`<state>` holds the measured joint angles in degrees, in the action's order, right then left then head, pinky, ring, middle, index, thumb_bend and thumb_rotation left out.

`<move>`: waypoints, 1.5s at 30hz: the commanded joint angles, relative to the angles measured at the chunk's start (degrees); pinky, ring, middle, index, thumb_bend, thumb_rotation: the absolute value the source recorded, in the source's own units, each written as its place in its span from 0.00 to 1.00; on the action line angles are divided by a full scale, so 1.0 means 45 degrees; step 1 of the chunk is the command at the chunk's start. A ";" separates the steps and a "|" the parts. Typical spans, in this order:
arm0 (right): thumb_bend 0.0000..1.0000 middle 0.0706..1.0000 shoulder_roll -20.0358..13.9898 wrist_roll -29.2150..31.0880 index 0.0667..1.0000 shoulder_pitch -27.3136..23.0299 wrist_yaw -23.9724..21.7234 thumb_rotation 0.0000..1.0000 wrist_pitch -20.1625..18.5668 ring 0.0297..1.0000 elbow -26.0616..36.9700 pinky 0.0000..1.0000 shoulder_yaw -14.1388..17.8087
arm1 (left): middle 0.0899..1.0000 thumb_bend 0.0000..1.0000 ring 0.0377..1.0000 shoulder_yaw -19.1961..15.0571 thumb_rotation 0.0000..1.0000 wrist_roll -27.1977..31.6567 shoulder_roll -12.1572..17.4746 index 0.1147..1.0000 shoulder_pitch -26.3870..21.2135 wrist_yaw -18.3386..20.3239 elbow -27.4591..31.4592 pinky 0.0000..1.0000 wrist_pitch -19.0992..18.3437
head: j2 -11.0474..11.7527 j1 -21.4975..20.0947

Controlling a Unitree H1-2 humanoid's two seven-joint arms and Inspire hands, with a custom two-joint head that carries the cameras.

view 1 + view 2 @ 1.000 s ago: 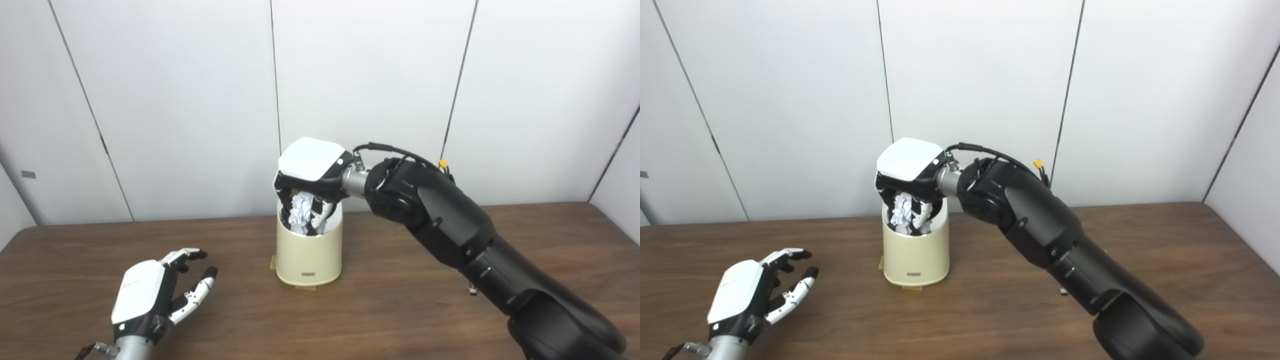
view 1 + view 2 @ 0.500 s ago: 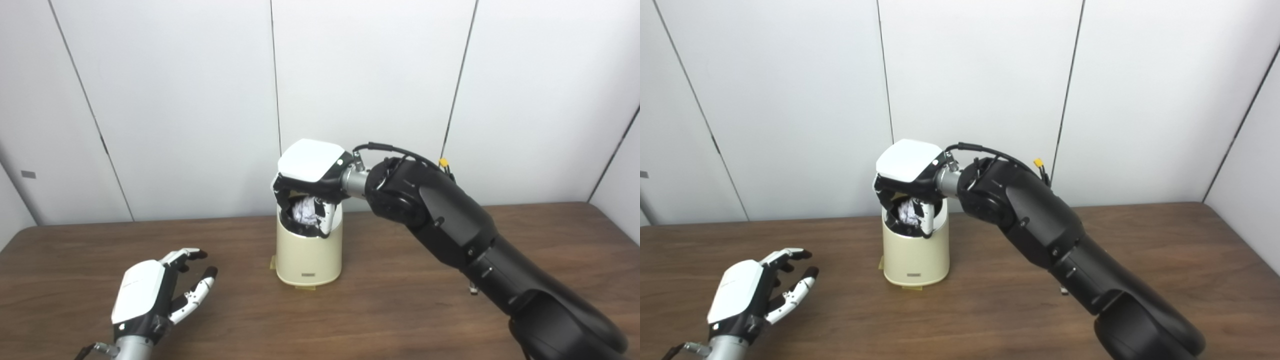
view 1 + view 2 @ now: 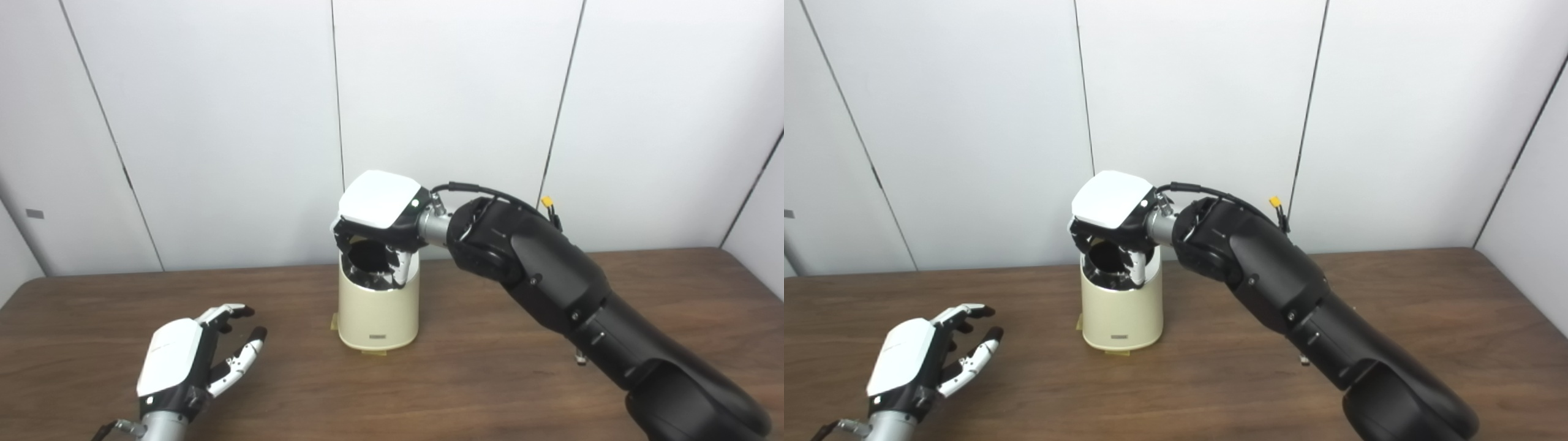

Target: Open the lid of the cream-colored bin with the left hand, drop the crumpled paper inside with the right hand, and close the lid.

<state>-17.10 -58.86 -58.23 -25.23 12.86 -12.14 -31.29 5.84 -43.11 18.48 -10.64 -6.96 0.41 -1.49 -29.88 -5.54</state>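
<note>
The cream-colored bin stands upright mid-table, and its top shows as a dark open hole. My right hand hovers just over that opening, palm down, with its fingers hanging apart into the rim and nothing held between them. No crumpled paper shows anywhere; the inside of the bin is dark. The hand hides the back of the rim, so I cannot make out the lid. My left hand hovers above the table far to the bin's left, open, fingers spread and empty.
The brown wooden table runs to a white panelled wall right behind the bin. Bits of tape sit at the bin's base. My right forearm stretches across the right half of the table.
The crumpled paper held in my right hand's fingers has dropped out of sight into the bin. The fingers have spread apart. The left hand has stayed still.
</note>
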 commanded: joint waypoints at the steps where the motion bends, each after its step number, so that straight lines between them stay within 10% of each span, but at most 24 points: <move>1: 1.00 0.67 -0.0196 0.0030 0.60 -0.0521 0.0394 0.10 0.0031 0.61 0.0451 0.46 0.0318 | 0.74 0.47 0.67 -0.0117 0.80 -0.0002 0.0189 0.72 -0.0345 -0.0356 0.0249 0.54 0.0247 | -0.0017 -0.0018; 11: 1.00 0.62 -0.0042 0.1796 0.58 -0.0489 0.0479 0.22 0.0089 0.59 0.0378 0.46 0.1118 | 0.74 0.48 0.67 -0.0139 0.80 0.0007 0.0193 0.72 -0.0359 -0.0315 0.0228 0.53 0.0201 | -0.0002 -0.0040; 17: 0.85 0.44 0.0500 0.2389 0.39 0.0260 0.4928 0.49 0.1842 0.42 -0.0375 0.36 0.2362 | 0.73 0.48 0.66 -0.0151 0.81 0.0004 0.0199 0.72 -0.0361 -0.0406 0.0156 0.53 0.0275 | -0.0006 -0.0031; 25: 0.75 0.14 0.1270 0.2533 0.14 0.0717 1.0184 0.49 0.3105 0.12 -0.1867 0.09 0.3128 | 0.73 0.47 0.67 -0.0135 0.80 -0.0041 0.0218 0.72 -0.0331 -0.0411 0.0181 0.54 0.0305 | -0.0032 -0.0036; 29: 0.67 0.11 0.1273 0.3979 0.10 0.1108 1.0738 0.47 0.3118 0.09 -0.1879 0.07 0.3369 | 0.73 0.48 0.67 -0.0146 0.80 -0.0036 0.0197 0.72 -0.0323 -0.0341 0.0231 0.53 0.0208 | -0.0022 -0.0047; 33: 0.54 0.21 0.1366 0.5222 0.22 0.2047 0.9630 0.51 0.2193 0.17 -0.0719 0.15 0.4234 | 0.73 0.48 0.66 -0.0148 0.81 -0.0054 0.0216 0.72 -0.0326 -0.0394 0.0199 0.53 0.0261 | -0.0059 -0.0075; 36: 0.50 0.28 0.1440 0.5817 0.41 0.2550 0.9628 0.21 0.2506 0.23 -0.0522 0.20 0.4661 | 0.73 0.47 0.66 -0.0148 0.82 -0.0049 0.0243 0.72 -0.0333 -0.0429 0.0169 0.53 0.0342 | -0.0059 -0.0075; 45: 0.49 0.58 0.1643 0.7112 0.46 0.5311 1.0177 0.18 0.2865 0.54 -0.0130 0.47 0.6003 | 0.73 0.47 0.65 -0.0193 0.84 -0.0012 0.0246 0.72 -0.0414 -0.0493 -0.0003 0.52 0.0408 | -0.0006 -0.0070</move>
<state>-9.82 -27.97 -33.57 18.98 24.82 -13.91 -5.50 5.50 -43.02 18.59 -10.57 -7.06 0.07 -0.89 -29.88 -5.80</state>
